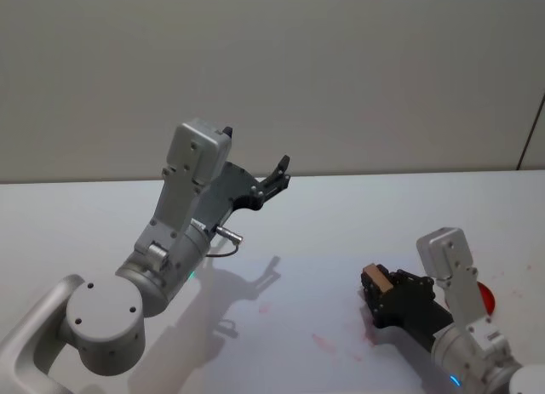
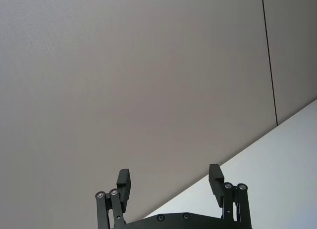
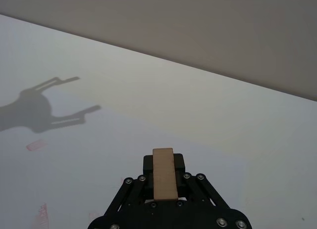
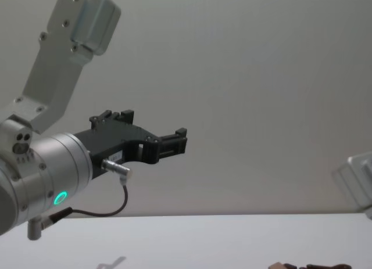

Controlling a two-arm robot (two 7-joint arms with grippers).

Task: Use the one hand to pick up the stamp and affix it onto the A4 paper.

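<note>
Low on the right, over the white surface (image 1: 443, 211): right gripper (image 1: 375, 288), jaws pinching the stamp (image 1: 376, 279) by its two long sides. Sits lengthwise in the gap, broad tan face turned up toward the wrist camera, far end poking just past the jaw tips. Hangs above the right part of the A4 paper (image 1: 289, 279), a faintly paler sheet lying flat on the surface; cannot tell whether stamp and sheet touch. Bears a few red marks (image 1: 324, 341) near the gripper, too smeared to read. Close behind the right arm and partly hidden by it, a red round thing (image 1: 488, 299). On the left, lifted high off the surface and well apart from the stamp: left gripper (image 1: 279, 169), jaws spread wide, aimed at the grey wall (image 1: 341, 71). Throws a forked shadow (image 1: 247, 283) across the sheet. Shows a green light (image 4: 60, 197) on the left wrist.
</note>
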